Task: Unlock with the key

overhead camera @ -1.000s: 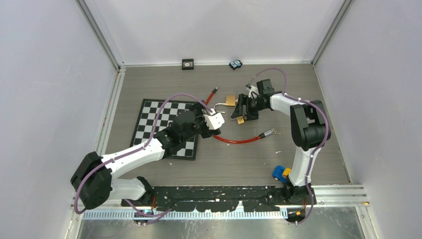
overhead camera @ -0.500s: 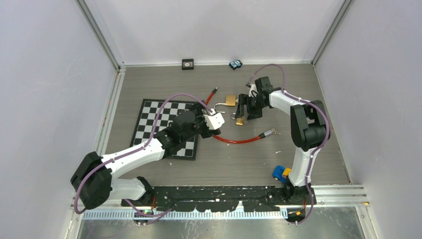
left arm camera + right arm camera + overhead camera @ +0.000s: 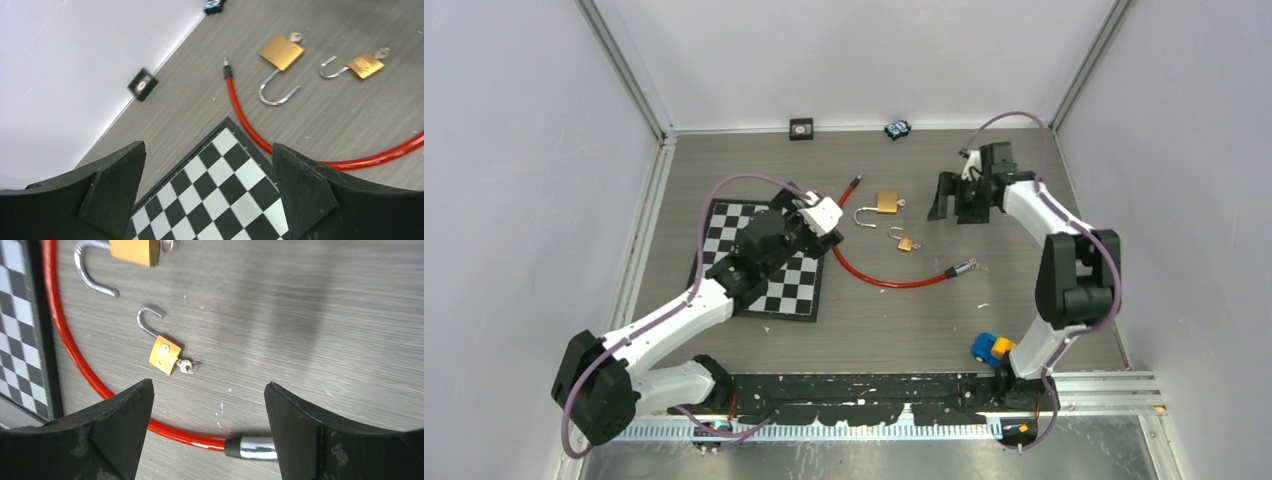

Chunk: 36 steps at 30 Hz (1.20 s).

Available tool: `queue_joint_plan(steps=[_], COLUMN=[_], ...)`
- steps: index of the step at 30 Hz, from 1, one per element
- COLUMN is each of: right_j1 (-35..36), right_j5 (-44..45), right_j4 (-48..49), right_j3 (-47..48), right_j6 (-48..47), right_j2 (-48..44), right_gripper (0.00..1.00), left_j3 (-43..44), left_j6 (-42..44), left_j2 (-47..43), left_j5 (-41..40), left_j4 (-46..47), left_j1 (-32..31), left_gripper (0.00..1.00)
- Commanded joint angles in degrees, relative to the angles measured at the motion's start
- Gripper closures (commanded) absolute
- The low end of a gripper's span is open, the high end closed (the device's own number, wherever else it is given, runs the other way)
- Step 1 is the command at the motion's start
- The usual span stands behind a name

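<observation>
One small padlock (image 3: 907,243) lies apart from the right gripper (image 3: 940,210)

A chessboard (image 3: 729,225) lies flat on my grey bench (image 3: 924,330). A red cable (image 3: 894,284) curves just beside its right edge, one metal end past the board's far right corner, the other well to the right. Behind the board, at the back wall, I see a small black square block (image 3: 801,128) and, further right, a small blue-and-black piece (image 3: 897,129). A blue-and-yellow toy car (image 3: 990,348) stands well off the board's near right.
</observation>
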Motion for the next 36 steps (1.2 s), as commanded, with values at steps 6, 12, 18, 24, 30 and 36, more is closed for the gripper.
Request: queue_joint_plan(steps=[6, 12, 18, 24, 30, 36], right_j1=[-11.2, -13.8, -13.8, -13.8, -13.8, -13.8], right_j5=[2.0, 10.4, 18.6, 13.0, 12.6, 13.5], right_j4=[2.6, 3.2, 4.0, 4.4, 5.6, 4.7], right_j3=[-1.1, -3.5, -8.5, -12.2, -13.9, -13.7], right_j6=[-1.3, -0.3, -1.6, -1.5, -3.2, -3.3], right_j2=[-17.2, -26.9, -39.4, -47.2, -54.4, -54.1], right_gripper=[0.09, 0.09, 0.02, 0.02, 0.02, 0.02], left_j3=[3.0, 5.2, 7.3, 7.7, 7.1, 6.3], left_j6=[-15.2, -21.3, -21.8, -23.7, -21.9, -24.4], left_j2=[-6.2, -9.5, -14.9, -19.9, -25.1, -24.6], left_j5=[-1.1, -0.3, 2.9, 9.5, 15.3, 19.1], left_j4=[-5.4, -12.5, -21.8, -27.5, -30.4, -28.9], left_j1=[13.1, 22.1, 28.3, 31.2, 31.2, 31.4], left_gripper=[0.00, 0.00, 0.00, 0.00, 0.00, 0.00])
